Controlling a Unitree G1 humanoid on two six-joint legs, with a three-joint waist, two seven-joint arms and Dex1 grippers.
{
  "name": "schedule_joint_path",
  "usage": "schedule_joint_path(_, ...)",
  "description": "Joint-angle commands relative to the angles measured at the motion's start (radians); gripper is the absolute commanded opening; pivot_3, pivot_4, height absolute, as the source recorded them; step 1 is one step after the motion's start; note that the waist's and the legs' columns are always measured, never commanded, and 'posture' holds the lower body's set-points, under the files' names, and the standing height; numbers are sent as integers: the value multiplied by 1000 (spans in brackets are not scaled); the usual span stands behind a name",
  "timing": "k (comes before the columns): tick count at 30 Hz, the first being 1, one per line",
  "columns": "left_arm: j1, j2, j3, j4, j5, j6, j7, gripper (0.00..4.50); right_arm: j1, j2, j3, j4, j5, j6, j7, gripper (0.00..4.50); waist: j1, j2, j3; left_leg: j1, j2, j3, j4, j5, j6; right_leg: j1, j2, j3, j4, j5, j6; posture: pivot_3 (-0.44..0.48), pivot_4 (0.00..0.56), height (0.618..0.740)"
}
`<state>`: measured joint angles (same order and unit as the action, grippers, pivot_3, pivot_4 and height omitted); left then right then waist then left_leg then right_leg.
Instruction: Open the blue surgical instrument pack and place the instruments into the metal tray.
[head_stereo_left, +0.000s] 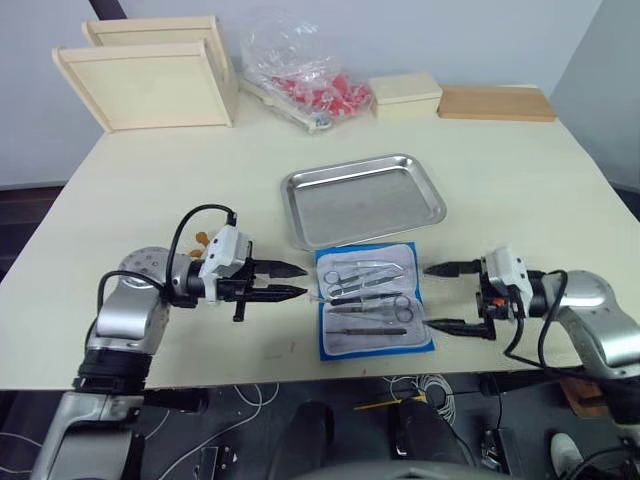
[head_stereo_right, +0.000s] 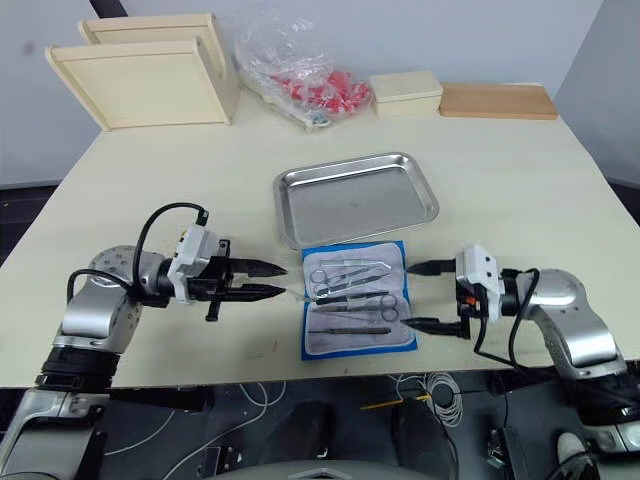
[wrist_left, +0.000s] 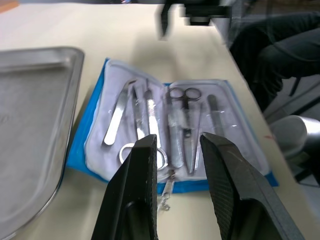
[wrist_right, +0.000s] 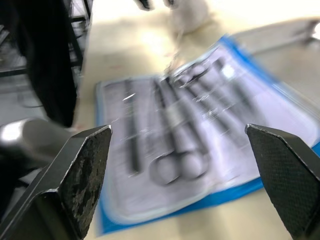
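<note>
Opened blue surgical instrument pack (head_stereo_left: 375, 299) between left hand (head_stereo_left: 295, 280) and right hand (head_stereo_left: 441, 296)

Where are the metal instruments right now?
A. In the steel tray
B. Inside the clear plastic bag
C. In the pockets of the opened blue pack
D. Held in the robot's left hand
C: the scissors and forceps lie in the pale lining of the opened blue pack, while the metal tray behind it holds none and both hands, left and right, are open beside the pack.

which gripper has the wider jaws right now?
The right gripper, spread wide beside the open blue pack. The left gripper has jaws only narrowly apart.
</note>
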<state>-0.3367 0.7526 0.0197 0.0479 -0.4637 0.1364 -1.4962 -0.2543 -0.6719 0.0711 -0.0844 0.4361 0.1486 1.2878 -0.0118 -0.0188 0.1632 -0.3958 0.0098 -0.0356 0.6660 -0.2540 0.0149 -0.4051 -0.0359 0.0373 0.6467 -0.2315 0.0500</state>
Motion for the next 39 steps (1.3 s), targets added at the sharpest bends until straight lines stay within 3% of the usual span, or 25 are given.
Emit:
schedule_joint_path(1,6,24,24,-57,-36,25,-5,1457,-30,22,10,50,-25,-75,25,4477,1,0,0,0,0,0,0,0,0,0,0,0,0,0,0,0,150,740)
schedule_joint_path(4,15,34,31,-89,-51,45,-2,2307,-64,49,41,118,-61,-141,52,4500,-1,0,1,-1,0,1,0,0,0,-1,0,1,0,0,0,0,150,740)
schedule_joint_path(8,39,62,27,-114,-43,45,-11,4236,-95,77,72,189,-92,-205,82,4500,-2,1,1,0,0,1,0,0,0,-1,0,1,0,0,0,0,150,740)
schedule_joint_path(9,41,65,29,-119,-48,48,-9,4452,-101,83,76,204,-96,-214,85,4500,-2,1,2,0,0,1,0,0,0,-1,0,1,0,0,0,0,150,740)
schedule_joint_path(21,56,82,45,-166,-73,75,15,4452,-187,157,117,479,-193,-342,102,4500,-3,2,2,0,-1,2,0,0,0,-1,0,2,0,0,0,0,150,740)
schedule_joint_path(39,62,81,45,-142,-59,55,27,4452,-189,155,198,535,-307,-237,74,4500,-4,1,1,3,-1,2,0,0,0,1,1,2,1,0,0,0,150,740)
